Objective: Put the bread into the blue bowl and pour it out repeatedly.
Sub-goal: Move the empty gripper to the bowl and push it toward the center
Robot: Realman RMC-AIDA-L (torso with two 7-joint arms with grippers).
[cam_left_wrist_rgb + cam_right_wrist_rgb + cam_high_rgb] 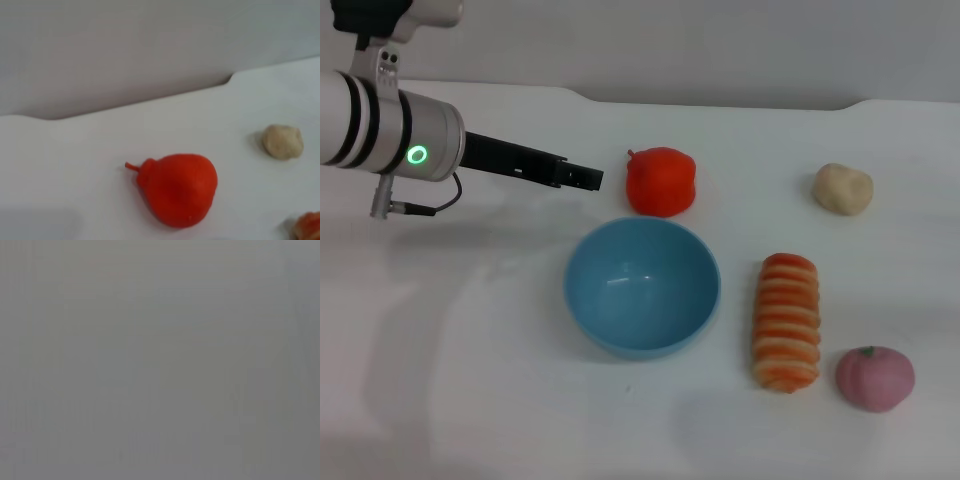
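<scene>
**Ana:** One long ridged bread loaf [786, 321], orange-and-cream striped side up, lies on the white table [470, 380] just to the right of the round light-blue plastic bowl [642, 286], close to it but not touching. The bowl sits upright with nothing in it.

**Ben:** So nothing of this round is done?

**Ana:** That is my reading. The loaf has yet to be picked up, dropped in and tipped out.

**Ben:** What lies around them?

**Ana:** A red-orange pepper-like thing [661, 181] sits just beyond the bowl's far rim, a small round beige lump [843, 188] is far right, and a pink round fruit-like piece [875, 378] rests near right, just beside the loaf's near end.

**Ben:** And the arms?

**Ana:** The left pincer [582, 178] reaches in from the far left, slanting downward, its tip above the table beyond the bowl's far-left rim, pointing at the pepper. It holds nothing; whether its fingers are parted I cannot tell. The right arm is out of sight.
</scene>
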